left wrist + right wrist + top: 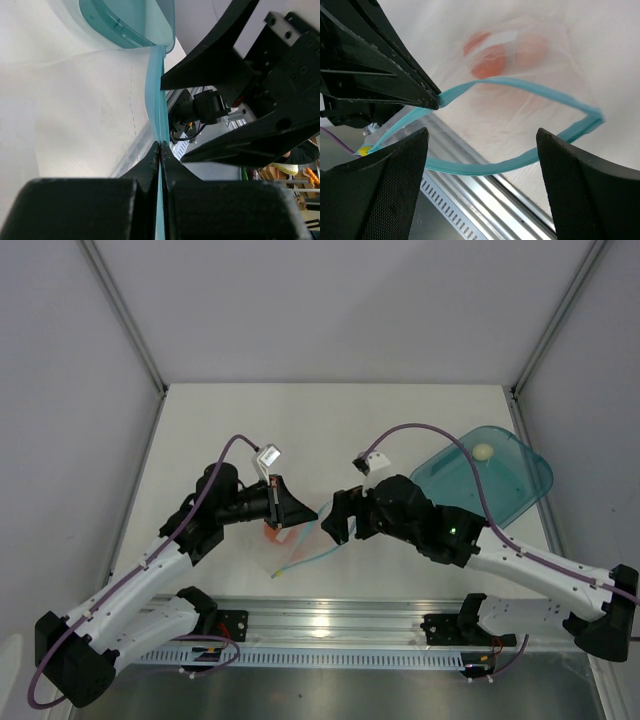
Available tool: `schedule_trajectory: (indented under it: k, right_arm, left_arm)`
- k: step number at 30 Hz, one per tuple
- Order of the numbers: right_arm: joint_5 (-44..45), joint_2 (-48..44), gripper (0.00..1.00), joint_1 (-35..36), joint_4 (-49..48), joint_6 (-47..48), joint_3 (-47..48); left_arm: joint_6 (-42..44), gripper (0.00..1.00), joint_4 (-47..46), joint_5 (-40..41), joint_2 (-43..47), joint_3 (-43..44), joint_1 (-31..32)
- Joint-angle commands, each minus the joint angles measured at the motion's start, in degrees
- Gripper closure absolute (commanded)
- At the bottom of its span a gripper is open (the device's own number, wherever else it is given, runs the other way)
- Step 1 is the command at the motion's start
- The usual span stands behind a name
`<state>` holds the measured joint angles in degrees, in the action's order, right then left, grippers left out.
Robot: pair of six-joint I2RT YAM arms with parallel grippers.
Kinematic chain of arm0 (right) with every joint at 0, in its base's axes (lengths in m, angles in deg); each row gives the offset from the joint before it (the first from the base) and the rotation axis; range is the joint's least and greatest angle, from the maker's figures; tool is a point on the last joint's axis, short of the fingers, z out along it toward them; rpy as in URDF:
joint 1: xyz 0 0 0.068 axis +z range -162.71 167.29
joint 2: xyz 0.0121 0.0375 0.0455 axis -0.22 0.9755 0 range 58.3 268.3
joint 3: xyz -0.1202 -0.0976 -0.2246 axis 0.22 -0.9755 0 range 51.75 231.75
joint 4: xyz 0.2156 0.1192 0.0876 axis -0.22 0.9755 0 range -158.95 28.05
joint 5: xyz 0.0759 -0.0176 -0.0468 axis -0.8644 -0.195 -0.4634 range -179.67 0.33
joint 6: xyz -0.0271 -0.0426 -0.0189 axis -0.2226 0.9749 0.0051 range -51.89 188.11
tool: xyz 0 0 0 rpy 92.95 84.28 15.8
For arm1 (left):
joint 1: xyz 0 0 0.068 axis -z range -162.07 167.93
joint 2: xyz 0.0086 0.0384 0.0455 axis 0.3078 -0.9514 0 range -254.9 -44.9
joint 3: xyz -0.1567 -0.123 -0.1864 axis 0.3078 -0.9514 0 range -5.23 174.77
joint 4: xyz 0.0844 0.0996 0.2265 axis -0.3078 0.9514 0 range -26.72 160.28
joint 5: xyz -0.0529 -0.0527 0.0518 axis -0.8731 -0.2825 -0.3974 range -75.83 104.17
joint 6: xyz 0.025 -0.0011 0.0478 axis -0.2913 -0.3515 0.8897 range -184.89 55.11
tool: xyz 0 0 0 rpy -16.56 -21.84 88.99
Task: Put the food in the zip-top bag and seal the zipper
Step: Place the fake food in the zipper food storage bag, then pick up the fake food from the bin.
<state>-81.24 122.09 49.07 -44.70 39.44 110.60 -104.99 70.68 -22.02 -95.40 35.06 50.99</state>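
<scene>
The clear zip-top bag (296,543) lies between the arms near the table's front edge, its mouth gaping. My left gripper (305,512) is shut on the teal-blue zipper (156,95); its jaws (160,144) clamp the strip. In the right wrist view the zipper (520,86) forms an open loop with a yellowish end (364,149). An orange-red lump (490,64) shows through the plastic inside the bag. My right gripper (335,520) is open and empty (481,132), just outside the bag's mouth. The pale cream ball (484,452) sits on the teal plate.
The translucent teal plate (500,490) lies at the back right, and its rim (125,25) shows beyond the bag in the left wrist view. A metal rail (330,625) runs along the table's near edge. White walls enclose the table.
</scene>
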Motion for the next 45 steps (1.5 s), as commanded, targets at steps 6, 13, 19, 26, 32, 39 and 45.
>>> schedule_trajectory:
  k: [6,13,19,26,32,39,45]
  right_arm:
    - [5.46,-10.52,0.14,-8.68,5.19,-0.25,3.29]
    - [3.36,-16.15,0.15,-30.88,10.64,-1.22,2.06]
    - [-5.76,-11.24,0.15,-48.92,10.13,0.54,0.57]
    - [-5.26,-0.08,0.15,-63.42,4.50,1.51,0.48]
    - [-9.38,12.13,0.15,-74.95,-2.18,0.89,1.26]
    - [-7.65,24.09,0.16,-77.60,-9.12,-1.56,4.60]
    - [-5.18,29.63,0.17,-77.42,-17.38,-7.45,4.78]
  left_arm:
    - [0.02,0.99,-3.18,-0.73,-0.65,0.32,0.43]
    - [2.47,0.99,-1.34,1.11,-0.65,1.19,0.52]
    - [5.46,1.00,1.65,3.49,-0.83,2.42,0.52]
    - [6.61,0.99,1.39,3.31,-1.88,3.48,0.52]
    - [6.52,0.99,-1.42,1.73,-3.11,3.83,0.43]
    - [5.47,0.99,-6.25,-0.90,-5.75,2.78,0.52]
    - [5.03,0.99,-9.77,-2.57,-7.94,2.68,0.52]
